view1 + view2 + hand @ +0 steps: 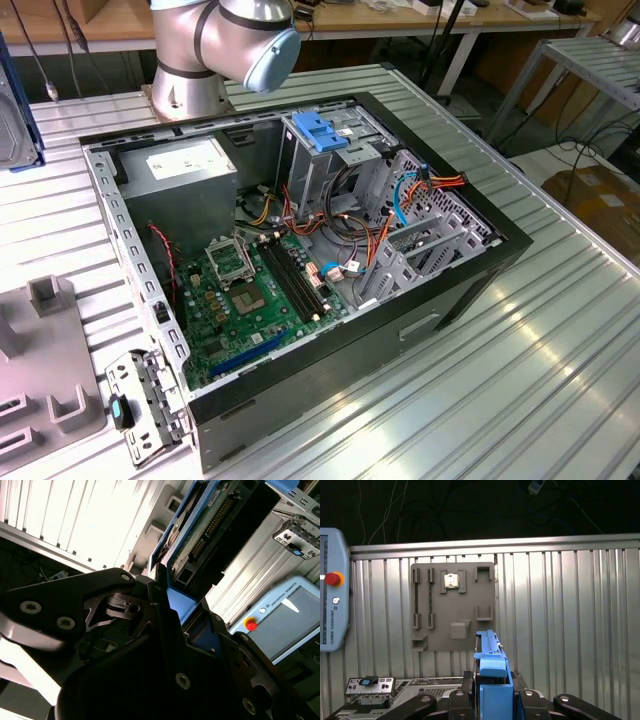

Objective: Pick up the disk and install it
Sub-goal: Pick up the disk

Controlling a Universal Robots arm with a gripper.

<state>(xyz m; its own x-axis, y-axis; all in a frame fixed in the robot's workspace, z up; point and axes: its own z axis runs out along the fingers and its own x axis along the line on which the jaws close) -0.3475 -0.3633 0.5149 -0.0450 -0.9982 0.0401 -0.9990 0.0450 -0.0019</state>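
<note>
Pick-up looks done. The tool (492, 696) is clamped on the disk (488, 652), with a black finger on either side of its blue rails. The disk is held edge-on in the first wrist view. In the second wrist view its circuit-board side and connector row face the camera.

The disk appears to hang clear of the table (570, 610), near the grey fixture plate (452, 605) and apart from it.

Install is not yet done. The open computer case (400, 335) sits on the table, and the disk is not in its drive cage (335, 175), the one with the blue latch (320, 130) on top.

My read is that this is the carry stage. Seating the disk calls for squaring the rails to the cage's guides and feeding it in straight, clear of the loose cables (400, 190) beside the cage.
</note>
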